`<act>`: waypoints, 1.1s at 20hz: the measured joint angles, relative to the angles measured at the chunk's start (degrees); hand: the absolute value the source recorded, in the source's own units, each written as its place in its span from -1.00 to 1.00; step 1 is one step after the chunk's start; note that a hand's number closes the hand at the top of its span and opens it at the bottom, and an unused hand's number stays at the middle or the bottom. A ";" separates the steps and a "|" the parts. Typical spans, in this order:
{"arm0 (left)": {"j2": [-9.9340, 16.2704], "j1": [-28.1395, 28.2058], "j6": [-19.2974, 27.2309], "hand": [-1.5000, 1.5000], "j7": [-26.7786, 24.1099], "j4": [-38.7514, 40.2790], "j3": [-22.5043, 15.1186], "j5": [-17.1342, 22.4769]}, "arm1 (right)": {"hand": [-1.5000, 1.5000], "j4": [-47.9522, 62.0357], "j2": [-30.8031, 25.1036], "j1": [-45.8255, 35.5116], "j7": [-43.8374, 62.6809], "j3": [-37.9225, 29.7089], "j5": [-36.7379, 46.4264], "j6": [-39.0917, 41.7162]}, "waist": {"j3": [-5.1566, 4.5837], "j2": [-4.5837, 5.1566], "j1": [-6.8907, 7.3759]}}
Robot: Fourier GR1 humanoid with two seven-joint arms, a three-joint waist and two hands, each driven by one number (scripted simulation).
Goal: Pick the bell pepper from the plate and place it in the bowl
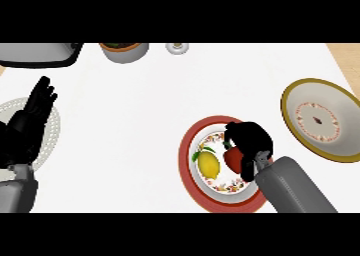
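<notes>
Red bell pepper (232, 158) sits on the red-rimmed plate (189, 170) at near right, largely hidden by the right hand (247, 141), fingers curled round it. Left hand (34, 111) rests at left, fingers straight. Bowl (347, 105) lies farther right, its edge cut off.

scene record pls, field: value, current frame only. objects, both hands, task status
plate: red-rimmed plate, lower centre-right of counter
bell pepper: red bell pepper on the plate, mostly hidden by the hand
lemon: yellow lemon on the plate, left of the pepper
bowl: gold-rimmed bowl, right of the plate, nothing in it
right hand: right hand over the plate, fingers curled round the pepper
left hand: left hand open, resting at the left edge, fingers up
task status: pepper on the plate, not yet in the bowl
</notes>
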 measured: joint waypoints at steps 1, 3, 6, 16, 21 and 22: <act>0.04 0.23 -0.14 0.00 0.19 -0.47 0.19 0.08 | 1.00 1.04 0.26 -0.48 -0.91 -0.45 0.12 -0.57 | -0.04 -0.04 0.01; -0.18 0.72 -0.36 0.00 -0.54 -0.21 0.49 -0.02 | 1.00 1.52 0.81 -0.34 -1.63 -0.48 1.07 -1.51 | -0.11 -0.12 -0.09; -0.35 0.43 -0.53 0.00 -0.92 0.30 0.89 -0.18 | 1.00 3.83 1.17 -0.69 -4.67 -1.19 2.00 -4.15 | -0.10 -0.21 -0.02; -1.23 -0.29 -0.45 0.00 -0.96 0.16 0.37 -0.82 | 1.00 13.42 8.69 -9.59 14.47 -15.84 3.78 -16.76 | 0.37 0.75 0.98; -0.95 -0.33 -0.99 0.00 -1.31 0.98 0.82 -0.82 | 1.00 16.30 9.74 -15.05 21.76 -17.97 7.90 -23.04 | 0.46 0.70 0.64; -0.61 -0.34 -1.33 0.00 -1.71 1.52 1.32 -0.54 | 1.00 15.24 9.45 -15.98 23.34 -17.90 8.83 -23.20 | 0.46 0.64 0.45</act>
